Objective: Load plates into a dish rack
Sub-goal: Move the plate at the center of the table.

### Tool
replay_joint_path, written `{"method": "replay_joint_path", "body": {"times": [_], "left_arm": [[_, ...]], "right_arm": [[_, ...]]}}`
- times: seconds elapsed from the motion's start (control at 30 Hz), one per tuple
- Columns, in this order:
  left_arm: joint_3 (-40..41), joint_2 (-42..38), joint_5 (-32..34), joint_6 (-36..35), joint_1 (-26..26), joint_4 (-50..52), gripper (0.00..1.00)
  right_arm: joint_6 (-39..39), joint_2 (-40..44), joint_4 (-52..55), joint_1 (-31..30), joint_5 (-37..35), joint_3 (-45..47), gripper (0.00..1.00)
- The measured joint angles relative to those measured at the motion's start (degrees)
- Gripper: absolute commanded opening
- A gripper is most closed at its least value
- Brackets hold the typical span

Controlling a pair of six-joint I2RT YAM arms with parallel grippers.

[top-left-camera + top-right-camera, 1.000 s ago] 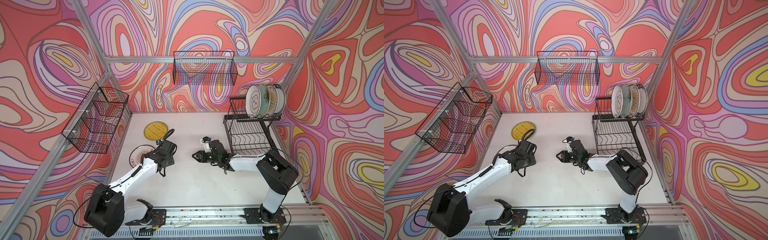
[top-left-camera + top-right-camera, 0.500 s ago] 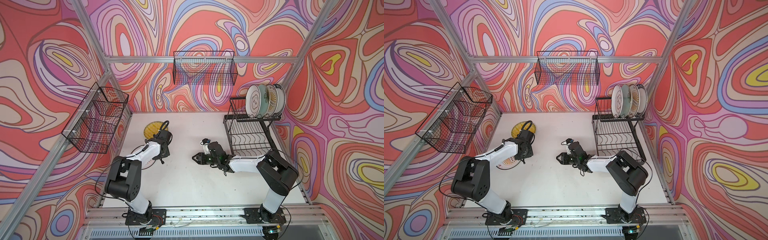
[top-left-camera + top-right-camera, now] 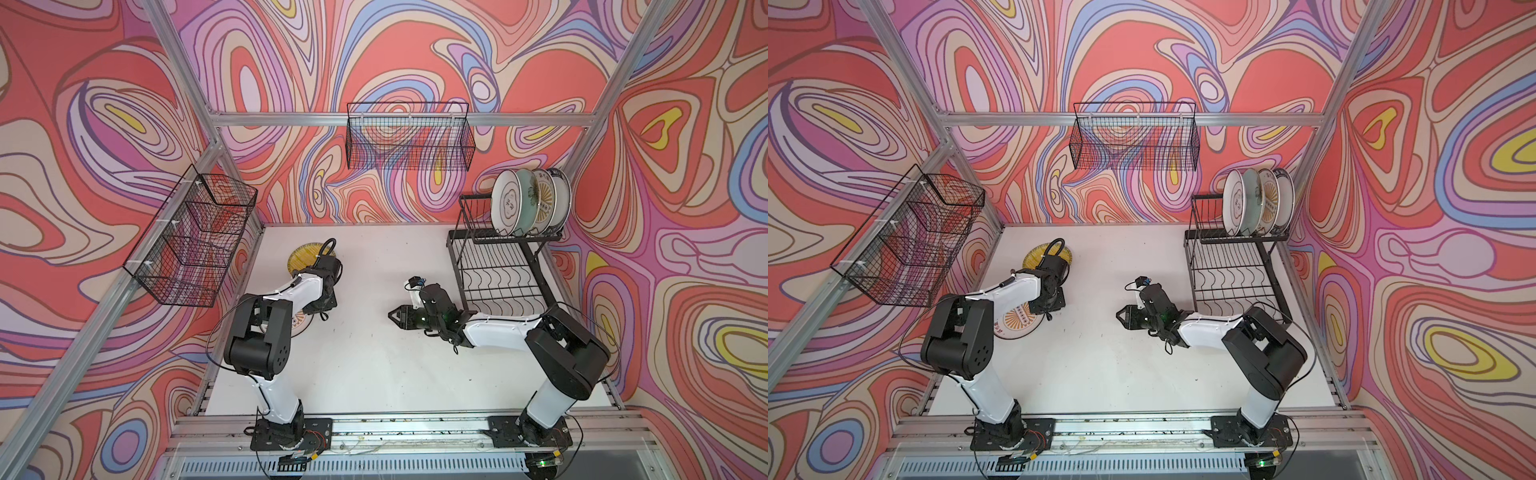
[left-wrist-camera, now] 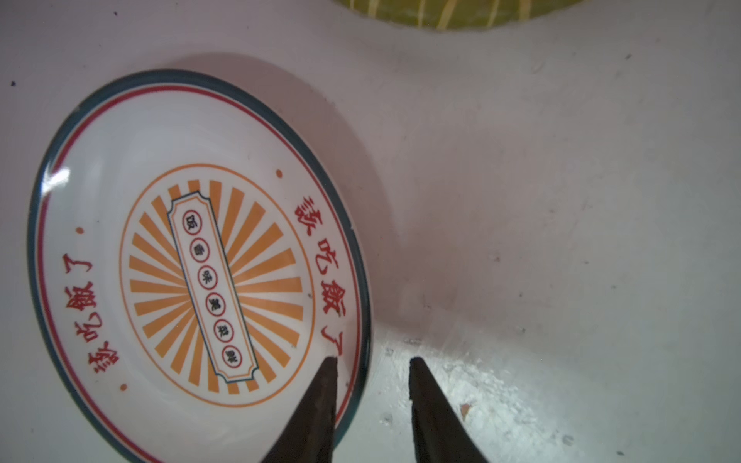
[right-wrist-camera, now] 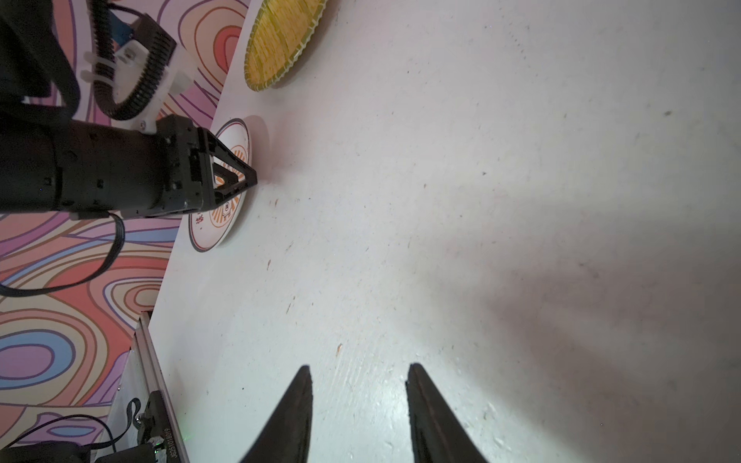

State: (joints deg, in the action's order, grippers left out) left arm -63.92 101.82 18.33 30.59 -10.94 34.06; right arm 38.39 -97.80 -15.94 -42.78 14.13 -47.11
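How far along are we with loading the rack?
Done: four plates stand in the upper tier of the dish rack. In hand: the left gripper straddles the rim of the sunburst plate, jaws open. Left: that plate and the yellow striped plate on the table. The right gripper is open, empty.

My left arm has folded, its elbow swinging in to stand right beside the sunburst plate point(image 4: 200, 280). My left gripper point(image 4: 373, 360) has come down over that plate's rim, one finger inside it and one outside, and the jaws have narrowed toward the rim.
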Motion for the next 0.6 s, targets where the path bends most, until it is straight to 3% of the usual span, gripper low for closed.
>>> {"method": "replay_joint_path", "body": {"times": [0.6], "left_arm": [[-2.4, 2.9, -0.5, -1.0, 1.2, 2.4, 0.21]], "right_arm": [[-1.3, 1.5, 2.1, 0.0, -1.3, 0.0, 0.39]]}}
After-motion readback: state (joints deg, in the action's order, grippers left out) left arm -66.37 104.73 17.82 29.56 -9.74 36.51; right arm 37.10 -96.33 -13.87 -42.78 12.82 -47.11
